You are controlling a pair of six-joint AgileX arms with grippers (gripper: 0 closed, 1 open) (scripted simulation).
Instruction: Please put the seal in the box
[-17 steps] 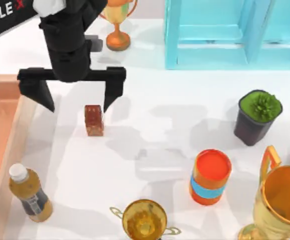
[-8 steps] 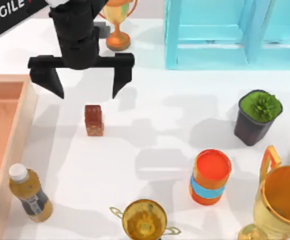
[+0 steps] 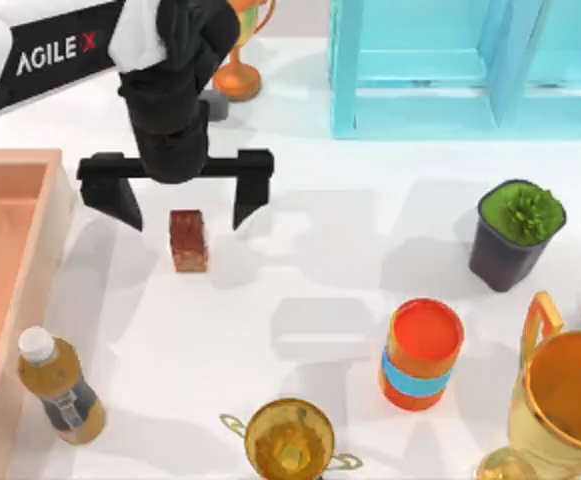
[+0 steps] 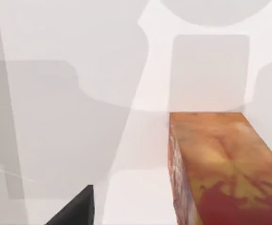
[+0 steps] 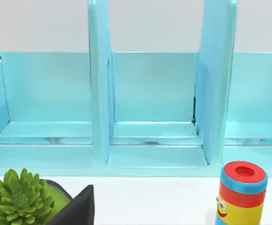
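- Since the earlier frames our left gripper [image 3: 185, 203] has come down and forward from near the small trophy [image 3: 236, 60] to the seal [image 3: 188, 240], and its wide-open jaws now stand one on each side of the seal's far end.
- The seal itself has not shifted: it stands on the bench [image 3: 310, 270] just right of the box [image 3: 15, 290], apart from its wall, and the left wrist view shows it close below the camera [image 4: 220, 164].
- We judge the approach nearly done; the jaws need to settle a little farther over the seal before closing.
- The right-hand finger has open bench beside it; the left-hand finger stands between the seal and the box's wall, near its corner, so room is tighter there.
- The amber bottle [image 3: 58, 388] stands against the box's wall nearer the camera, well apart from the seal, and the way into the box looks open.
- Our right gripper is parked facing the turquoise shelf cabinet [image 5: 150, 108]; we cannot tell how its jaws stand.
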